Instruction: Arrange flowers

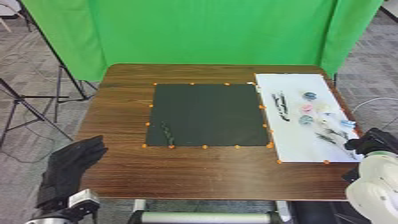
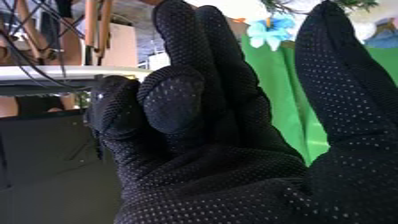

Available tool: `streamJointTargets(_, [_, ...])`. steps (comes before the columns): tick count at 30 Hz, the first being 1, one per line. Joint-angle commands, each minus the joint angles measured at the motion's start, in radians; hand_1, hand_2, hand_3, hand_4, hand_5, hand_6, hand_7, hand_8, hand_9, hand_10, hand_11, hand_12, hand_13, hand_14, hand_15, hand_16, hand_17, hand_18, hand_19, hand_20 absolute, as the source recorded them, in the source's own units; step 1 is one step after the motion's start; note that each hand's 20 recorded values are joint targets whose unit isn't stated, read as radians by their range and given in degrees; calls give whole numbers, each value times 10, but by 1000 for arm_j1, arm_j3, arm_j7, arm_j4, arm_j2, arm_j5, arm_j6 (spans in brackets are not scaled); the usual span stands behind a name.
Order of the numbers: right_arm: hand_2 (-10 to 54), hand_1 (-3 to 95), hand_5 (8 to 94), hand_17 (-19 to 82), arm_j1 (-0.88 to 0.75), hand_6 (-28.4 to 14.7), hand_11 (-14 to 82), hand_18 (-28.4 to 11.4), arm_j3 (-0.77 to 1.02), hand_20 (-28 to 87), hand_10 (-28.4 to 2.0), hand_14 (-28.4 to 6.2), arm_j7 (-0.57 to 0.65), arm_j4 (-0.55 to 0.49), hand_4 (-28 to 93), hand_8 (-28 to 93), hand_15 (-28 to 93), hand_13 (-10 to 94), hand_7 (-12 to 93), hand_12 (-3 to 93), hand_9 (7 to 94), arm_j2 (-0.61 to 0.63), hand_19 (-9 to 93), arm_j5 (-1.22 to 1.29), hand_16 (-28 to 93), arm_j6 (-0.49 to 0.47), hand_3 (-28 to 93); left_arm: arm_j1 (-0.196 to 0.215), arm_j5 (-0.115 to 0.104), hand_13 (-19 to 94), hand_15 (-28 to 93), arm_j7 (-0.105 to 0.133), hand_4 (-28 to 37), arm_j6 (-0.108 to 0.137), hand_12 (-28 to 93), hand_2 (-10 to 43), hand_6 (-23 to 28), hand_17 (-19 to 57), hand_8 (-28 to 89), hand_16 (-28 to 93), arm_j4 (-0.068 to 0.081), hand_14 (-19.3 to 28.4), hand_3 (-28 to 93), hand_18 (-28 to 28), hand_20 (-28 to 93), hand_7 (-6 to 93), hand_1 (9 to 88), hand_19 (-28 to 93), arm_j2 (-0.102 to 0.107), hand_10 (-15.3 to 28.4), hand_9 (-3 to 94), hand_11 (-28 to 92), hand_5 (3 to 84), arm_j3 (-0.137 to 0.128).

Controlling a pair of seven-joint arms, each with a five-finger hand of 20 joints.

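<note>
On the black mat [image 1: 209, 112] in the head view, a dark green sprig [image 1: 167, 134] lies near the lower left corner. Beside the mat, the white sheet [image 1: 293, 150] carries a pink flower [image 1: 307, 108], blue-grey flowers [image 1: 306, 119], dark stems [image 1: 281, 106] and green sprigs. My right hand [image 1: 373, 142] is at the sheet's right edge, close to the flowers. In the right wrist view, this hand [image 2: 213, 175] is open and holds nothing, with two fingers and the thumb extended and the others bent; a light blue flower [image 2: 271, 33] lies beyond. My left hand [image 1: 76, 152] hovers, fingers together, by the table's left edge.
Orange markers line the mat and sheet on the brown table [image 1: 213, 175]. A green curtain [image 1: 209, 32] hangs behind it, and black stands [image 1: 40, 97] are on the floor to the left.
</note>
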Motion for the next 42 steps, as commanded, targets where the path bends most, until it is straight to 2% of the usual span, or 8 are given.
streamJointTargets(1, [14,316,583,539,70,-130,349,-229,-52,349,-267,-168,28,74,-204,-112,803,704,401,200,663,19,932,-1,215,-5,732,-5,-11,276,648,15,-189,-1,101,62,153,-82,-103,-141,5,277,807,234,122,205,276,609,7,225,428,374,531,10])
streamJointTargets(5, [15,316,582,540,105,-130,350,-228,-81,350,-266,-166,40,111,-205,-113,804,704,402,200,663,36,932,8,214,3,730,-2,-17,276,648,23,-189,0,101,62,153,-82,-103,-142,5,277,807,234,124,205,276,608,12,225,428,374,532,13])
streamJointTargets(7, [16,315,581,539,124,-128,352,-229,-93,351,-264,-165,49,129,-206,-113,804,703,403,199,663,40,932,7,215,2,729,-7,-7,276,649,9,-189,-7,101,62,153,-81,-103,-141,6,278,807,234,124,205,276,608,2,225,428,375,532,11])
streamJointTargets(10, [17,315,581,538,131,-128,353,-229,-94,351,-264,-166,50,139,-206,-115,803,703,405,198,662,39,932,18,215,4,729,-4,-20,276,648,27,-189,1,100,62,153,-82,-103,-141,6,277,806,234,125,205,277,608,10,225,428,375,532,16])
streamJointTargets(29, [17,327,596,539,189,-112,363,-226,-178,354,-238,-153,42,170,-208,-121,798,710,436,202,673,23,932,31,221,-21,736,-5,-11,277,649,15,-188,-8,101,62,153,-81,-104,-141,8,278,807,234,131,206,277,605,1,225,428,375,532,8])
streamJointTargets(33, [-3,445,607,548,191,-90,377,-219,-179,359,-210,-138,38,172,-259,125,790,730,461,206,717,25,932,26,228,-37,710,-5,-16,277,649,21,-187,-3,100,62,153,-81,-104,-141,9,278,807,234,132,207,277,605,4,225,428,375,532,10])
streamJointTargets(36, [21,505,653,560,197,-58,398,-214,-188,373,-180,-124,37,178,-278,144,783,750,490,220,777,31,932,15,238,-31,696,-5,-21,277,649,29,-187,-2,100,62,153,-80,-104,-141,10,278,806,234,132,207,277,605,9,225,428,375,532,16])
streamJointTargets(42, [25,538,691,583,217,-44,443,-206,-207,394,-170,-109,18,167,-282,172,781,778,483,239,807,47,932,-23,246,26,704,-1,-30,278,649,46,-187,6,100,63,152,-80,-104,-141,11,279,806,234,133,208,277,605,22,225,428,375,532,21])
